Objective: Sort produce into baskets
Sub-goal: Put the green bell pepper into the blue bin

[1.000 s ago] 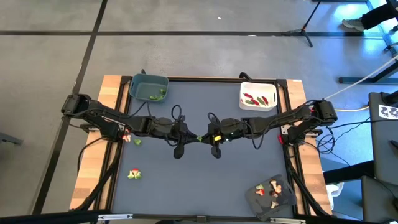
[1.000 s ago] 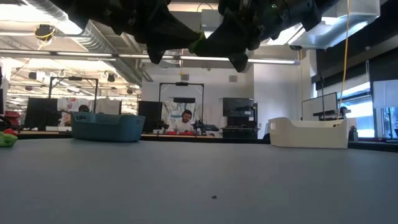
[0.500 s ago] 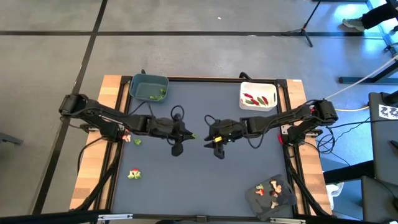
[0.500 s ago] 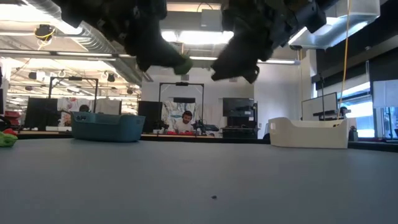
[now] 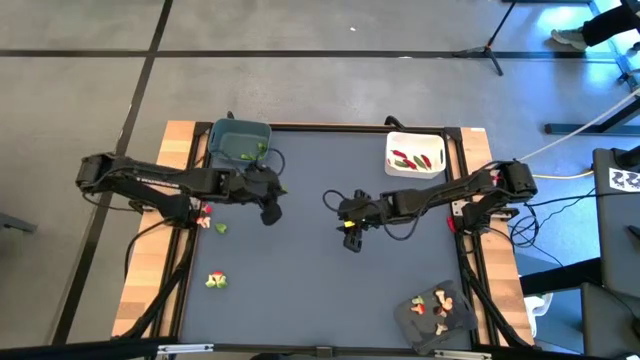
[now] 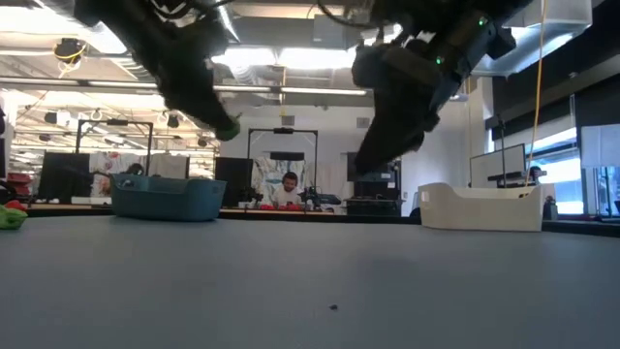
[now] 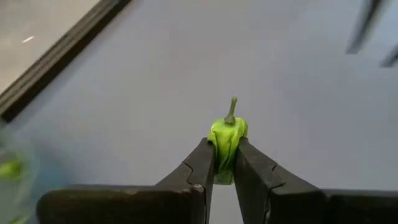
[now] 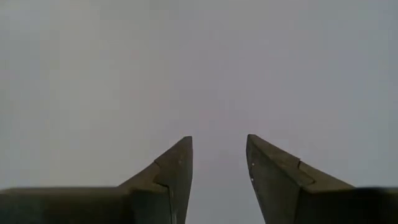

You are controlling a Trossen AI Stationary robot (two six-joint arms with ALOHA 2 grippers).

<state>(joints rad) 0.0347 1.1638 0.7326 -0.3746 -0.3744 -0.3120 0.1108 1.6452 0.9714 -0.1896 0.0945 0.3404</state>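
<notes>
The left pincer (image 7: 225,163), pinching a small green toy pepper (image 7: 227,140), hangs just beside the blue-grey plastic tub (image 5: 240,139) at the tabletop's far-left corner.

Bright light falls evenly on my table (image 5: 330,290) from above, and shadows there are soft and faint. From down low, long ceiling lamps (image 6: 291,58) glare white behind my arms, so the arms look like black shapes with fuzzy edges. Past my left pincer (image 7: 225,171) the green pepper (image 7: 227,140) is sharp, but the corner beside it is smeared. My right pincer (image 8: 219,163) looks clear against plain grey.
</notes>
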